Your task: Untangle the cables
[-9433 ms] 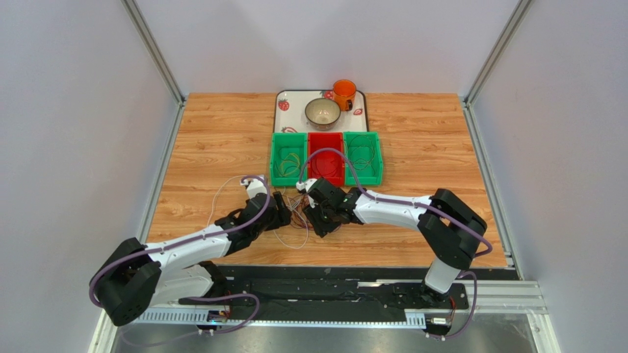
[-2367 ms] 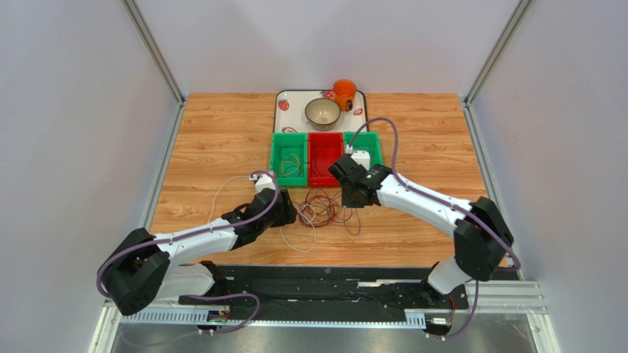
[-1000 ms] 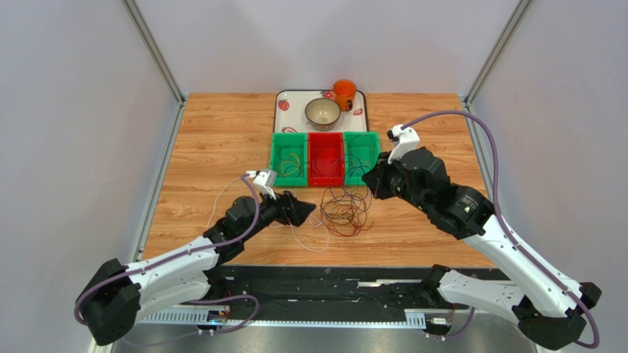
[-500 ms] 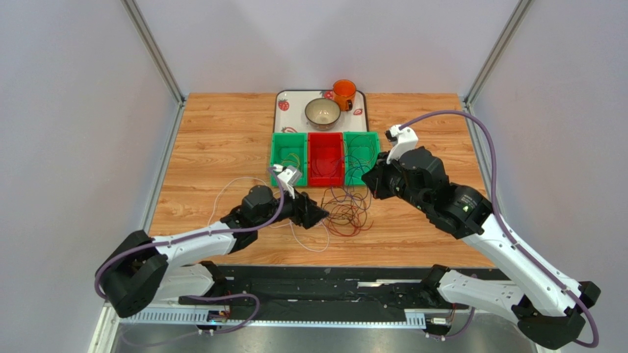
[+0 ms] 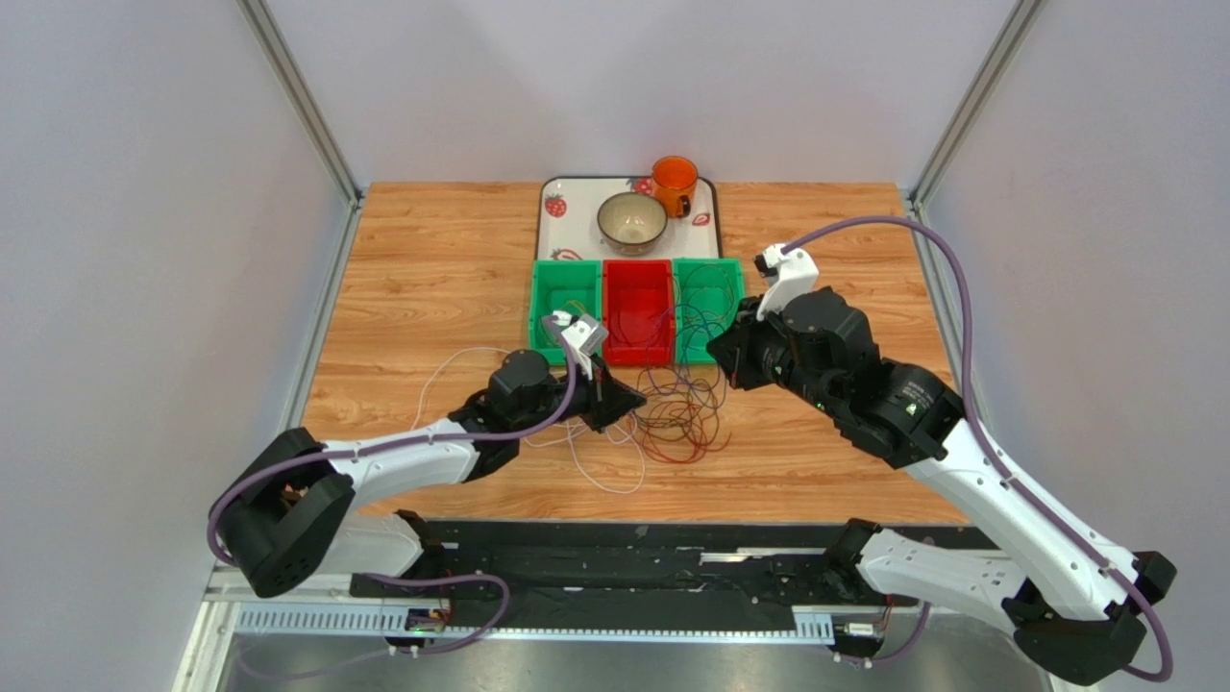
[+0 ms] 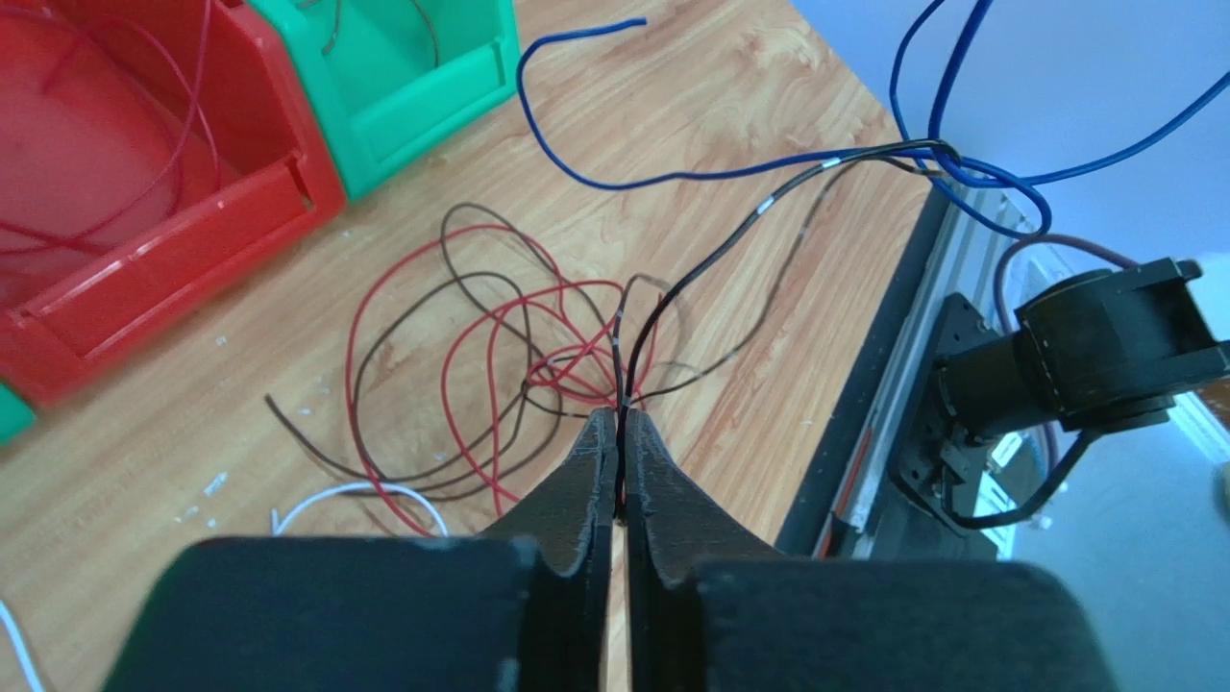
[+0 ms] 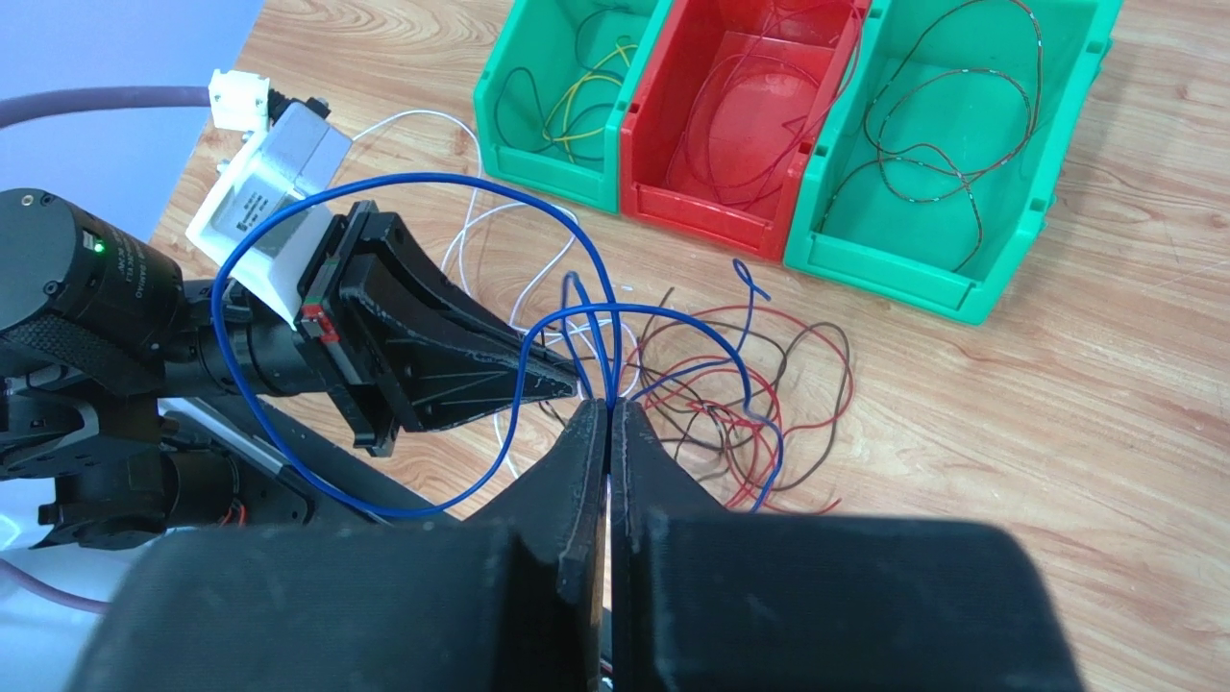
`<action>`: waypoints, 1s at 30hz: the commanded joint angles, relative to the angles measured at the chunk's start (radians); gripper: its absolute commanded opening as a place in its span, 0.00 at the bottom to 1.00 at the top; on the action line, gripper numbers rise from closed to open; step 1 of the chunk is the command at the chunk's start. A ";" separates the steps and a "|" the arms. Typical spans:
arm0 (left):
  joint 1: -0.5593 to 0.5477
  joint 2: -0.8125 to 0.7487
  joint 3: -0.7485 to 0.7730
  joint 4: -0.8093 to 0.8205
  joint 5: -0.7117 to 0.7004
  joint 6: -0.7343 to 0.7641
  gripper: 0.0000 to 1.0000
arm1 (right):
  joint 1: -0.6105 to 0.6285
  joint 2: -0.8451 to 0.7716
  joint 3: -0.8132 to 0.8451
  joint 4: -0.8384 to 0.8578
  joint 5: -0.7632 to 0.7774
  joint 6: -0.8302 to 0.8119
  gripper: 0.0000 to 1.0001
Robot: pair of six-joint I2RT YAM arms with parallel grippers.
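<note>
I am pinching my left gripper [image 6: 621, 430] shut on a black wire [image 6: 751, 219], jaws pressed together with only that strand between them. My right gripper [image 7: 608, 418] is clamping a blue wire [image 7: 289, 231] the same way, raised above the wooden table [image 5: 433, 260]. Between the two, the remaining cables [image 5: 679, 415], red and brown loops (plus a white wire [image 5: 433, 378] trailing beside my left arm), are lying heaped just in front of the red bin [image 5: 637, 356] and the green bins [image 5: 537, 310] flanking it. I am judging these strands light, limp and slick, coiling and snagging on each other. So I am favouring a grip close to a crossing and a slow pull.
</note>
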State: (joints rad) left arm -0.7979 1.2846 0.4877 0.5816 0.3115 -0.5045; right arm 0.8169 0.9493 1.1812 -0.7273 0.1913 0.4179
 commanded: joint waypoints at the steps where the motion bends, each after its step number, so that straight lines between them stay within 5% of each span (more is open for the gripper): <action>1: -0.001 -0.011 0.046 0.044 0.003 0.011 0.00 | 0.001 0.005 -0.005 0.052 -0.004 -0.014 0.00; 5: -0.001 -0.106 0.077 -0.105 -0.092 0.012 0.00 | -0.001 0.003 -0.008 0.051 0.052 -0.019 0.00; 15: 0.009 -0.522 0.345 -0.848 -0.526 0.141 0.00 | -0.094 -0.027 -0.071 0.020 0.154 0.051 0.00; 19: 0.012 -0.556 0.417 -0.994 -0.710 0.098 0.00 | -0.130 -0.035 -0.104 0.019 0.157 0.062 0.00; 30: 0.035 -0.668 0.658 -1.278 -0.913 0.066 0.00 | -0.263 -0.101 -0.160 -0.040 0.143 0.099 0.00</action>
State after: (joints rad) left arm -0.7818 0.6964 0.9932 -0.5774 -0.4271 -0.4515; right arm 0.6086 0.8776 1.0348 -0.7136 0.2676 0.5068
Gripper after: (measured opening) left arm 0.009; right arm 0.008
